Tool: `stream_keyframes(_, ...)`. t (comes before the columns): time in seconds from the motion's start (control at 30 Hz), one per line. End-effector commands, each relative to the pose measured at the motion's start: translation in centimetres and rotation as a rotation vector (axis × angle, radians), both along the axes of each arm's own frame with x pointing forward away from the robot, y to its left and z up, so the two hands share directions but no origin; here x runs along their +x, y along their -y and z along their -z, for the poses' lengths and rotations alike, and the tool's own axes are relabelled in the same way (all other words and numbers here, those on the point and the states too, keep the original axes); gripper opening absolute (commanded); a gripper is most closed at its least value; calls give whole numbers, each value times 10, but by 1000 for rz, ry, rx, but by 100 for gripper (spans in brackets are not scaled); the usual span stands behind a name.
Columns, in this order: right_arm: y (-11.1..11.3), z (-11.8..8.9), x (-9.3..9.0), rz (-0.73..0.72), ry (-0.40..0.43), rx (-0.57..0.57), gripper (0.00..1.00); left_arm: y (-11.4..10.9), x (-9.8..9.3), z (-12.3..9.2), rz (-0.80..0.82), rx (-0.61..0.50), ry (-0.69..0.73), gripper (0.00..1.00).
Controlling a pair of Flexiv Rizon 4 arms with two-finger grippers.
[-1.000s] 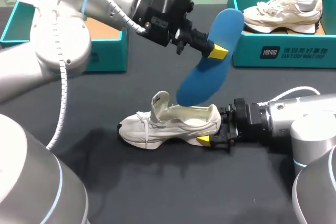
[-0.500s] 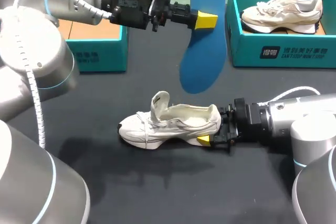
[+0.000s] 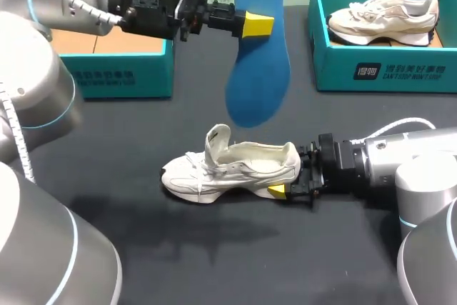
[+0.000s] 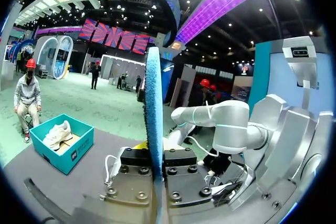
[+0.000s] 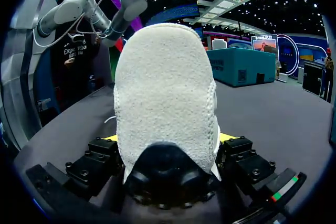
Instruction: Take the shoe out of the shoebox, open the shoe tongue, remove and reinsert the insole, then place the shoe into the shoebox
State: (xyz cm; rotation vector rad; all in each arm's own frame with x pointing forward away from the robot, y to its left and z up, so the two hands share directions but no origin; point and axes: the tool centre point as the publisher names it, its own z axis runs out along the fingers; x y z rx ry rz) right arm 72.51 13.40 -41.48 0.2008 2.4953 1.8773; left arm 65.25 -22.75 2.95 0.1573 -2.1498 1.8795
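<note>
Shoe (image 3: pixel 232 169) is clamped at heel by right gripper (image 3: pixel 291 178), steadied upright on worktop (image 3: pixel 214 248) w/ opening up; insole (image 3: pixel 257 62) is pinched in left gripper (image 3: pixel 258 25), hung below it, above shoe, prob. ready for reinsertion.

Dark grey matte table (image 3: pixel 214 269), evenly lit, soft shadows on surface.

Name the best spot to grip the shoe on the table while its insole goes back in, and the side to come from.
The heel, from behind and level with the table, one finger on each side, as the right tool holds it. The shoe stands on its sole, tongue raised, so this probably leaves the opening free for the insole hanging in the left tool above.
</note>
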Motion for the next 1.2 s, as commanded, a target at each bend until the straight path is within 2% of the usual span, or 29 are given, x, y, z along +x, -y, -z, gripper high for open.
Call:
stream_keyframes(0.03, 0, 1, -1, 1, -1, -4, 0, -6, -8, -15, -12, 59, 10, 0)
stream_keyframes(0.2, 0, 1, -1, 1, -1, -4, 0, -16, -16, -25, -18, 44, 22, 0)
stream_keyframes(0.57, 0, 1, -1, 1, -1, -4, 0, -30, -21, -30, -12, 56, -30, 0)
stream_keyframes(1.2, 0, 1, -1, 1, -1, -4, 0, -31, -28, -27, -2, 75, -55, 0)
